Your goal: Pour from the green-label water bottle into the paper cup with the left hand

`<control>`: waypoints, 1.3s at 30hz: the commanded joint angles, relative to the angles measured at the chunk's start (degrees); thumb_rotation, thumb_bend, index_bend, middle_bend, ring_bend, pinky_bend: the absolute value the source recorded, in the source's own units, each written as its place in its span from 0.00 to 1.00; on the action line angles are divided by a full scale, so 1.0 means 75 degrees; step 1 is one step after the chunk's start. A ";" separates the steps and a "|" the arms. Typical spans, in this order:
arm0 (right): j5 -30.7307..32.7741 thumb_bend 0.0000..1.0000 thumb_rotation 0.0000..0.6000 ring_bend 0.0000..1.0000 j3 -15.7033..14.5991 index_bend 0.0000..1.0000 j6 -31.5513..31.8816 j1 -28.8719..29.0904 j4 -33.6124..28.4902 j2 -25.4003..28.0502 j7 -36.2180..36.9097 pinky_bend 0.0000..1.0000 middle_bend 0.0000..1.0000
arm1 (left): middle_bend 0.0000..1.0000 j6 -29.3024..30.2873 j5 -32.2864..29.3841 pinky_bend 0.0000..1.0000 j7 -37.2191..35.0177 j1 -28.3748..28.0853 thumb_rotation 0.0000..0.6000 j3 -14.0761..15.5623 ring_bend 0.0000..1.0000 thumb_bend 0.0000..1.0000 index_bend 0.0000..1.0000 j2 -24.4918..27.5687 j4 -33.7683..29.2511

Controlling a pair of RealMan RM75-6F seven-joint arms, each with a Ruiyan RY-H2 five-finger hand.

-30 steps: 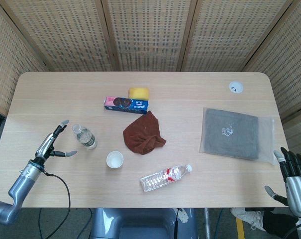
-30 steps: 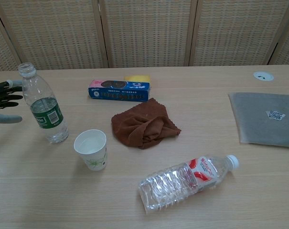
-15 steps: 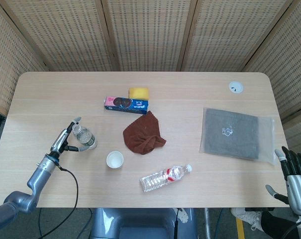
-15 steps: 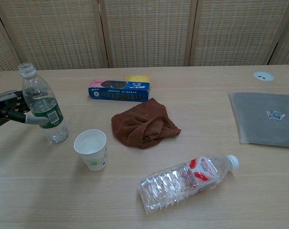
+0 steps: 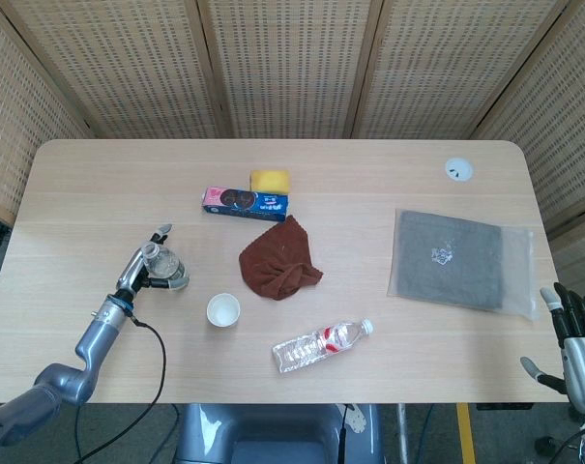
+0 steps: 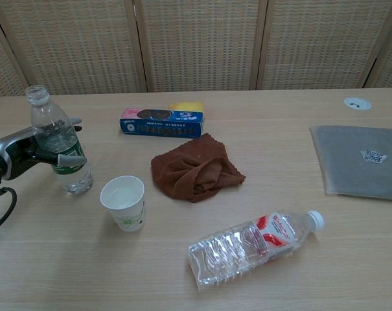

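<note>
My left hand (image 6: 40,148) is wrapping around the uncapped clear green-label water bottle (image 6: 58,144), standing upright just left of the white paper cup (image 6: 124,203). Whether I'm gripping it firmly, I cannot tell; a loose hold risks slipping or spilling while tilting.

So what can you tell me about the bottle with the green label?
The green-label water bottle is clear plastic, standing upright near the table's left side with no cap on. It looks about half full. A green label wraps its middle. The left hand has fingers around it at label height. The paper cup stands close beside it, not touching.
</note>
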 commanded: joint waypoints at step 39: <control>-0.0158 0.00 1.00 0.00 -0.0080 0.00 0.0103 -0.0025 -0.0023 0.0031 0.0100 0.00 0.00 | 0.48 0.1091 0.0872 0.28 0.1835 0.0080 1.00 0.0588 0.30 0.55 0.59 0.1587 -0.1121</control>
